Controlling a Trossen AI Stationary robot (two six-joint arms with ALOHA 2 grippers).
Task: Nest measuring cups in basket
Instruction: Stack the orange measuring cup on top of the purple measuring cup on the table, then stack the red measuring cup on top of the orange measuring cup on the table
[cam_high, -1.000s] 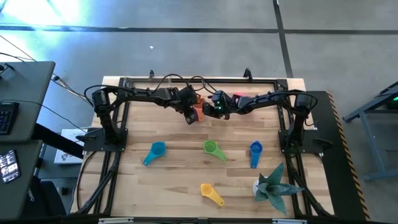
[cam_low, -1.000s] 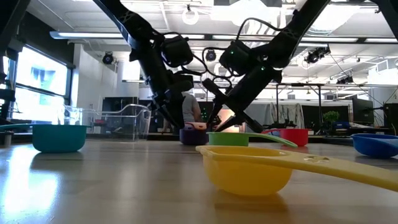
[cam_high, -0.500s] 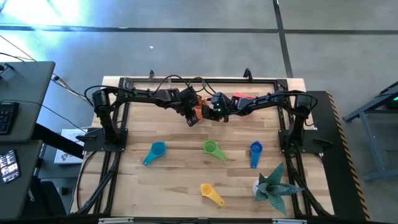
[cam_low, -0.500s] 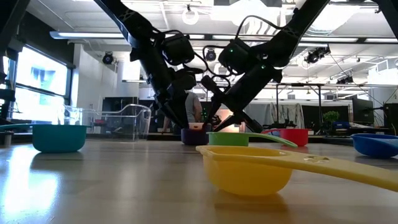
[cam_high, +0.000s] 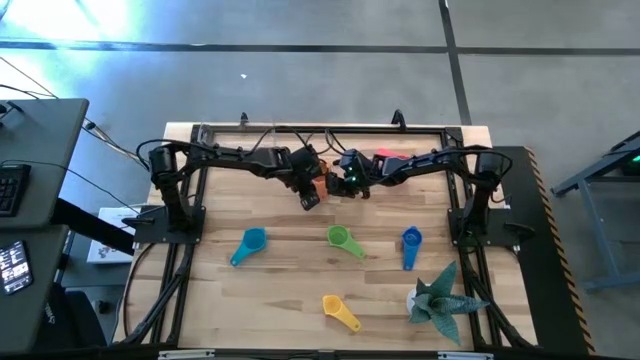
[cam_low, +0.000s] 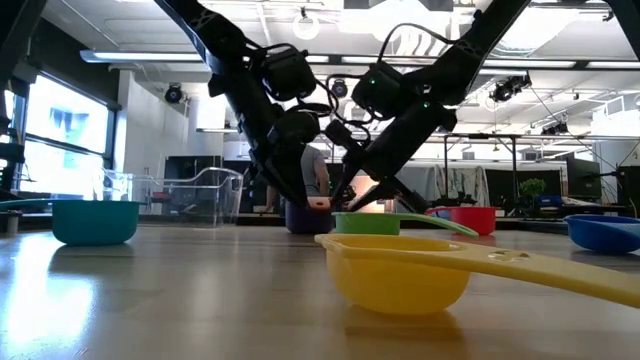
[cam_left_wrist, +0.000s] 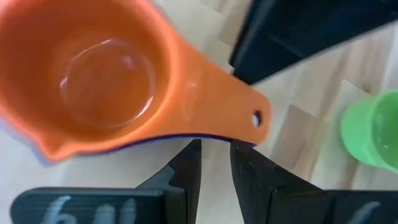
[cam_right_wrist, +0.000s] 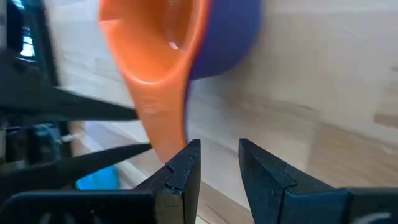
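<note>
Orange cup (cam_left_wrist: 106, 87) nested in purple cup (cam_right_wrist: 227, 37): light, stiff, slick plastic, best pinched at its flat handle, which my left gripper (cam_left_wrist: 214, 165) and right gripper (cam_right_wrist: 214, 162) flank, fingers narrowly apart.

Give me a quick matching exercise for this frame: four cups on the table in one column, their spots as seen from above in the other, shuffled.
Things:
1. light blue cup
2. yellow cup
3. dark blue cup
4. orange cup

Places, high view:
A. nested in the purple cup, between the two grippers
B. nearest the teal plant figure
C. leftmost of the loose cups
D. closest to the front table edge

Pairs: 1-C, 2-D, 3-B, 4-A
</note>
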